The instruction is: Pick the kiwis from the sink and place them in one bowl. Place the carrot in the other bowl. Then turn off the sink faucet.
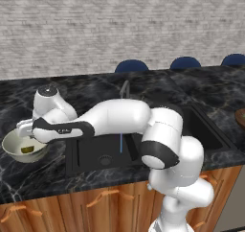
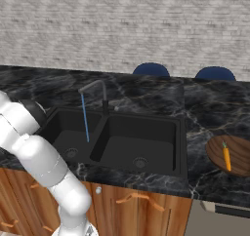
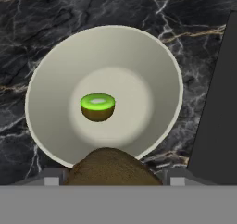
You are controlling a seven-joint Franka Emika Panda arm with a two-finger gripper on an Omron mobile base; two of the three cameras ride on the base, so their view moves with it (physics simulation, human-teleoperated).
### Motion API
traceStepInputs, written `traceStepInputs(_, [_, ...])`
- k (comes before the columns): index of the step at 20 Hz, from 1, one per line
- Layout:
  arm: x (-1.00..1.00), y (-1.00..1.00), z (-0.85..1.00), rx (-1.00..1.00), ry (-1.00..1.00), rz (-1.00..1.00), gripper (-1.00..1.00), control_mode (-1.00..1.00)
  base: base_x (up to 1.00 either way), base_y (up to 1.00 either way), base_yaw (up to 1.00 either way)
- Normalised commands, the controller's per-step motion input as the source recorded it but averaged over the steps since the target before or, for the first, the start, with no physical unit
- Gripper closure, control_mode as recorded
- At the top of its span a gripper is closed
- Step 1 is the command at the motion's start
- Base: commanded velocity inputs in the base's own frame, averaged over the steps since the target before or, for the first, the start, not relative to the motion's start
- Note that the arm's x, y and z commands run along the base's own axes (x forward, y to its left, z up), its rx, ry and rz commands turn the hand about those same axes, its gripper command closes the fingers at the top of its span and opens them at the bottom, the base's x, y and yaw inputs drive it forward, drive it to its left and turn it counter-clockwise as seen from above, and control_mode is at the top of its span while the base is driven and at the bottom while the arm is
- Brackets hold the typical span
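The off-white bowl (image 3: 51,70) stands on the black marble counter left of the sink (image 1: 105,154), with the yellow-green kiwi (image 3: 97,107) lying in its middle. My gripper (image 3: 112,176) hangs just above the bowl's near rim, shut on the brown kiwi (image 3: 109,165). In the left base view the gripper (image 1: 25,130) sits over the bowl (image 1: 14,147). The carrot (image 2: 226,157) lies in the brown bowl (image 2: 239,147) right of the sink (image 2: 146,132). Water still runs in a thin blue stream (image 2: 85,118) from the sink faucet (image 2: 99,86).
My arm stretches across the left basin toward the bowl. Blue chair backs (image 1: 131,65) show behind the counter. A brick wall stands behind them. Wooden cabinet fronts (image 2: 141,206) run under the counter.
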Motion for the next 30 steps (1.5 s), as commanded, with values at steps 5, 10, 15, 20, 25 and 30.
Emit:
traceStepInputs(5, [0.34,0.46,0.0,-0.01,0.0,-0.07,1.0,-1.0,0.0,0.0,0.0])
traceStepInputs(10, [0.45,0.29,0.0,0.0,0.09,-0.06,1.0,-1.0,0.0,0.0,0.0])
traceStepInputs(15, [0.35,0.06,-0.09,0.0,0.09,0.0,-1.0,-1.0,0.0,0.0,0.0])
traceStepInputs(20, [0.33,0.44,-0.27,-0.03,0.08,0.0,-1.0,-1.0,0.0,0.0,0.0])
traceStepInputs(25, [0.28,0.51,-0.14,-0.03,0.09,-0.03,-1.0,-1.0,0.0,0.0,0.0])
traceStepInputs(30, [-0.08,0.1,0.3,0.0,0.06,-0.07,-1.0,-1.0,0.0,0.0,0.0])
